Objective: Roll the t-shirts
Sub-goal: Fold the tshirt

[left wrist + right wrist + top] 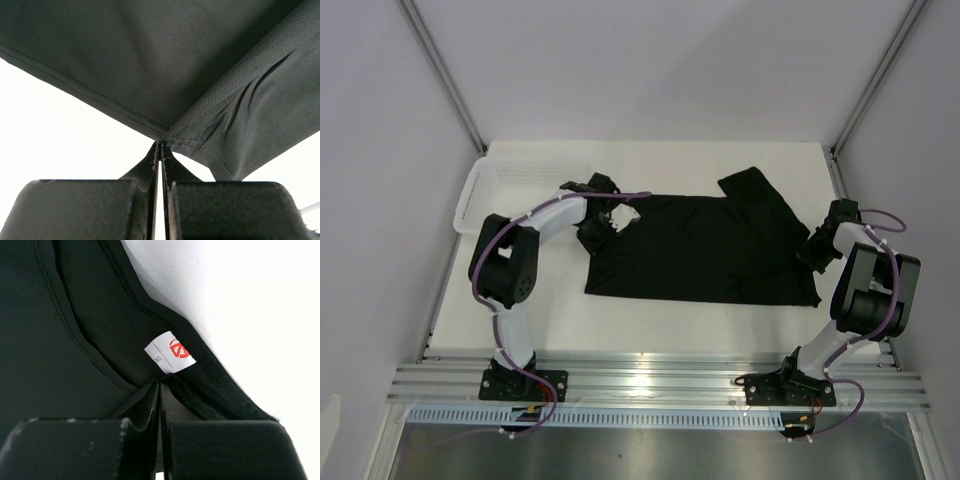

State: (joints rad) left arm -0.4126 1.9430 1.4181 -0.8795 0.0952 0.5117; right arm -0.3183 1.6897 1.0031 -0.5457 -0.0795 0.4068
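- walls (650, 70): plain pale grey panels on three sides of the work area, with metal struts in the far corners.
- table (650, 335): white and matte; a metal rail (660, 385) runs along its near edge and carries both arm bases.
- shirt (705, 250): black, spread mostly flat across the middle of the table, with one sleeve angled toward the far edge; its far left corner is slightly raised.
- basket (485, 190): white mesh, at the far left corner, apart from the shirt.
- left gripper (161, 145): jaws closed, pinching a stitched hem corner of the shirt, with cloth draping away above the table.
- right gripper (159, 382): jaws closed, clamped on the neck edge at the shirt's right end.
- label (170, 351): white with a red mark, just beyond the right fingertips.
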